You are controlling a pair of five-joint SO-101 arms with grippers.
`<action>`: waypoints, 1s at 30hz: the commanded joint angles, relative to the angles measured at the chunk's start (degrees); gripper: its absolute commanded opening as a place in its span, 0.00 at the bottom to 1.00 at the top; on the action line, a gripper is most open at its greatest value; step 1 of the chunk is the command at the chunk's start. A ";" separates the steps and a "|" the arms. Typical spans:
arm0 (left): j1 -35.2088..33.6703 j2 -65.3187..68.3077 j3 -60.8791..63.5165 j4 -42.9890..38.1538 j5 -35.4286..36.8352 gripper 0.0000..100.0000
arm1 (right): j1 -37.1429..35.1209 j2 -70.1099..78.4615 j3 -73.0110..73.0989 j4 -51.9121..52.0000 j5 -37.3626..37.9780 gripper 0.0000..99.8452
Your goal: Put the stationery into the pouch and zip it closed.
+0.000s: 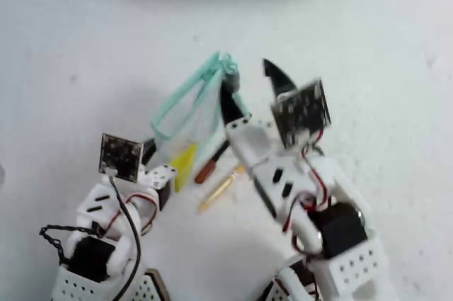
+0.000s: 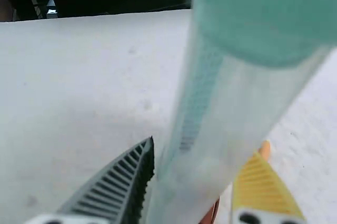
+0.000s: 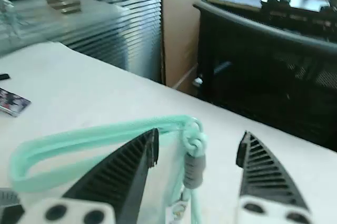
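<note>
Left arm: white, based at the bench's near edge, left of centre, with its wrist bent low and pointing forward.
Left gripper [image 1: 166,156]: one yellow finger and one dark ribbed finger, pressed against opposite sides of the pouch [image 1: 190,113].
Right arm: white, based at the near edge, right of centre, stretched diagonally toward the bench's middle.
Right gripper [image 1: 245,74]: two black ribbed fingers spread wide apart, tips pointing toward the far edge.
</note>
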 commanded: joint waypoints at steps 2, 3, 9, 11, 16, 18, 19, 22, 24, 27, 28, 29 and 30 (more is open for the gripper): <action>-0.48 -0.48 -3.43 1.58 -0.26 0.25 | 5.41 6.29 -2.20 5.32 0.62 0.22; -0.48 -0.48 -3.43 1.58 -0.26 0.25 | 6.29 7.96 -2.20 6.29 0.62 0.22; -2.86 -0.48 -3.34 0.26 -0.26 0.19 | 10.15 19.03 -2.29 7.87 -1.76 0.22; -5.49 -0.48 -2.81 -0.97 -0.26 0.16 | 10.77 23.87 -2.55 7.69 -5.36 0.22; -7.69 -0.48 -0.53 -4.75 -0.26 0.09 | 11.12 38.90 -6.33 8.04 -11.96 0.22; -7.69 -0.48 -0.53 -4.66 -0.26 0.08 | 11.74 44.88 -7.56 8.13 -14.51 0.22; -7.69 -0.48 -0.53 -4.66 -0.26 0.08 | 11.91 47.87 -8.09 8.13 -16.00 0.22; -7.69 -0.48 -0.53 -4.66 -0.26 0.08 | 11.38 55.69 -9.41 8.13 -18.90 0.22; -7.69 -0.48 -0.53 -4.66 -0.26 0.08 | 10.24 59.56 -10.55 8.66 -19.34 0.22; -7.60 -0.48 -0.53 -4.66 -0.35 0.08 | 9.01 62.37 -13.36 12.88 -19.43 0.22; -7.52 -0.48 -0.53 -4.66 -0.35 0.08 | 8.75 62.99 -14.15 13.85 -19.43 0.22; -7.52 -0.48 -0.53 -4.66 -0.35 0.08 | 8.66 63.69 -14.68 14.20 -19.43 0.22; -7.43 -0.48 -0.53 -4.66 -0.35 0.08 | 8.66 64.22 -14.86 14.20 -19.52 0.22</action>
